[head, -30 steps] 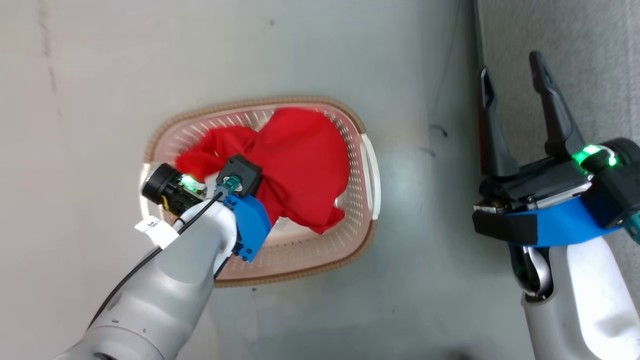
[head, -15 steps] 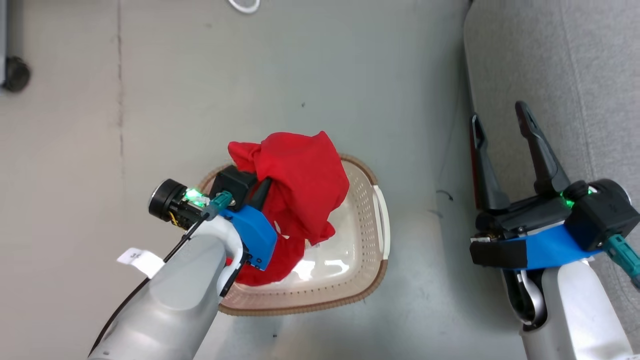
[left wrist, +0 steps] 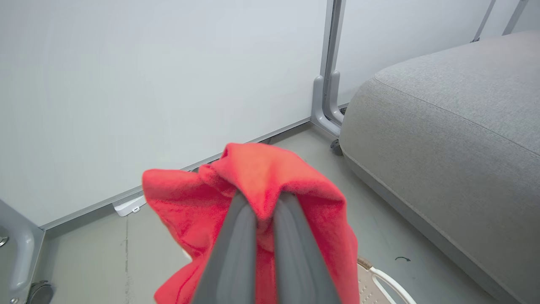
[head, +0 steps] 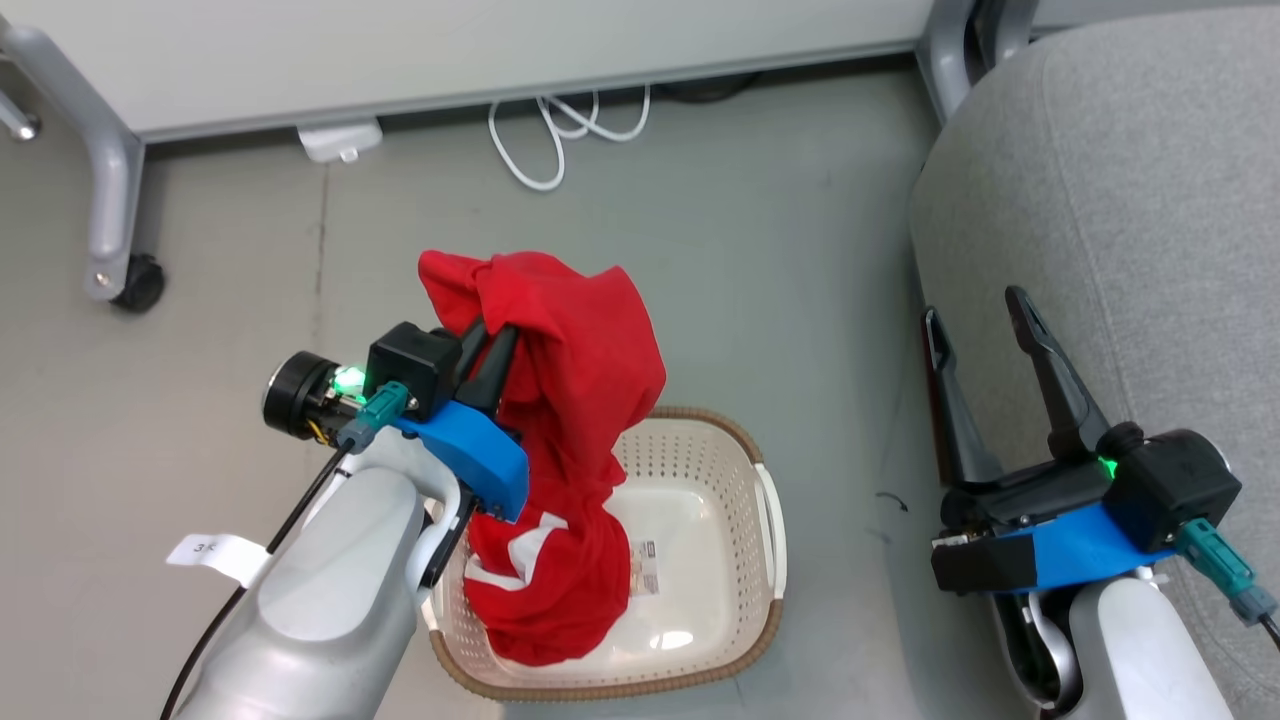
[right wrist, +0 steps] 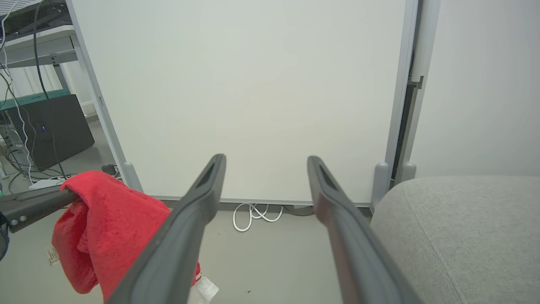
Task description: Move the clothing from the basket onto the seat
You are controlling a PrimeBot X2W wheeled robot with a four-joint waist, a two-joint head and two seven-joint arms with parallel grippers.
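My left gripper (head: 492, 335) is shut on the red clothing (head: 570, 400), which hangs from its fingers in a long bunch down into the cream basket (head: 725, 480) on the floor. White trim shows low on the fabric. In the left wrist view the two fingers (left wrist: 236, 249) pinch a fold of the red clothing (left wrist: 185, 202). The grey seat (head: 1120, 200) fills the right side. My right gripper (head: 975, 315) stands open and empty beside the seat's edge, its fingers (right wrist: 198, 202) spread wide in the right wrist view, where the clothing (right wrist: 101, 228) hangs at the left.
A white partition panel (head: 450, 40) on castered grey legs (head: 110, 200) runs along the back. A looped white cable (head: 560, 130) and a small white box (head: 340, 140) lie at its foot. Bare grey floor lies between basket and seat. A label (head: 645, 565) shows on the basket's bottom.
The left gripper has lifted the clothing up out of the basket, so it now hangs stretched with the basket bottom showing. The head camera has tilted up, bringing the partition and cable into view.
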